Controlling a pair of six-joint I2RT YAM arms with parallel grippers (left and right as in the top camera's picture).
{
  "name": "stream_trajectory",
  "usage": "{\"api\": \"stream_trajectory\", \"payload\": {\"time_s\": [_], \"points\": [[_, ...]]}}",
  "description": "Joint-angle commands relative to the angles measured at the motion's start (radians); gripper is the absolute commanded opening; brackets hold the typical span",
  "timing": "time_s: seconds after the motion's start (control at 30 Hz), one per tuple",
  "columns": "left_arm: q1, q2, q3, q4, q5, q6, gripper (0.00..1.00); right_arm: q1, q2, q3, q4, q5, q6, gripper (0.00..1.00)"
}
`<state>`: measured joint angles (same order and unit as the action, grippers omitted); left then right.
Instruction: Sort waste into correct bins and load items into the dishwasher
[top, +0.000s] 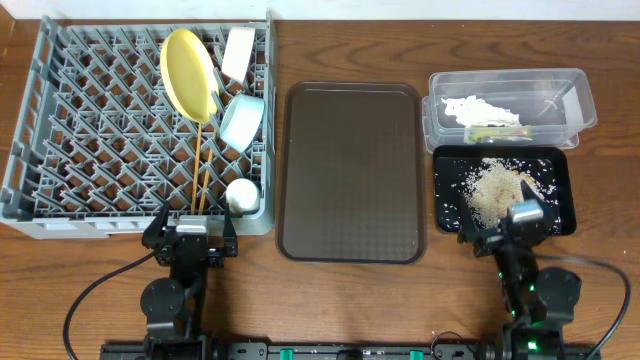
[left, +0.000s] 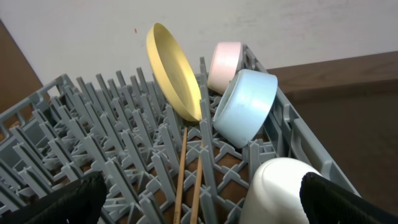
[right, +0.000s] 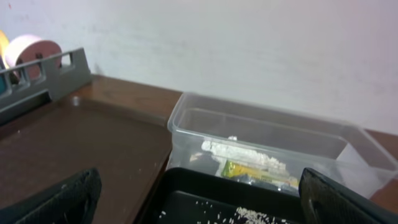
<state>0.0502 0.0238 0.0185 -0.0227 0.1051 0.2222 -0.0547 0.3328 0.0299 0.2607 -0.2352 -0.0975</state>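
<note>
Grey plastic rack (top: 90, 120) (matt), glossy yellow plate (top: 187, 72), wooden chopsticks (top: 202, 165), clear plastic tub (top: 575, 95).

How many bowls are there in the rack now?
2. The pink bowl sits in the rack's far right corner. The blue bowl stands on edge just nearer, right of the plate. None seems hidden.

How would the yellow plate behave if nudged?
The yellow plate stands tilted on edge among the pegs of the grey rack, so it would probably rock or tip, not slide. It looks rigid and smooth, likely slippery to pinch. The chopsticks below its rim might shift too.
</note>
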Motion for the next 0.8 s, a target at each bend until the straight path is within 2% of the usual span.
{"api": "stream_trajectory", "payload": {"time_s": [0.0, 0.17, 0.33, 0.5, 0.77], "points": [[-0.003, 0.000, -0.014, -0.037, 0.015, 0.013, 0.99, 0.012, -0.092, -0.024, -0.042, 0.010, -0.012, 0.99], [-0.003, 0.000, -0.014, -0.037, 0.015, 0.013, 0.99, 0.012, -0.157, -0.024, -0.103, 0.011, -0.039, 0.99], [-0.003, 0.000, -0.014, -0.037, 0.015, 0.013, 0.99, 0.012, -0.231, -0.024, -0.330, 0.002, -0.035, 0.99], [-0.003, 0.000, -0.014, -0.037, 0.015, 0.013, 0.99, 0.011, -0.332, -0.024, -0.313, 0.002, -0.031, 0.99], [-0.003, 0.000, -0.014, -0.037, 0.015, 0.013, 0.99, 0.011, -0.327, -0.024, -0.314, 0.002, -0.031, 0.99]]}}
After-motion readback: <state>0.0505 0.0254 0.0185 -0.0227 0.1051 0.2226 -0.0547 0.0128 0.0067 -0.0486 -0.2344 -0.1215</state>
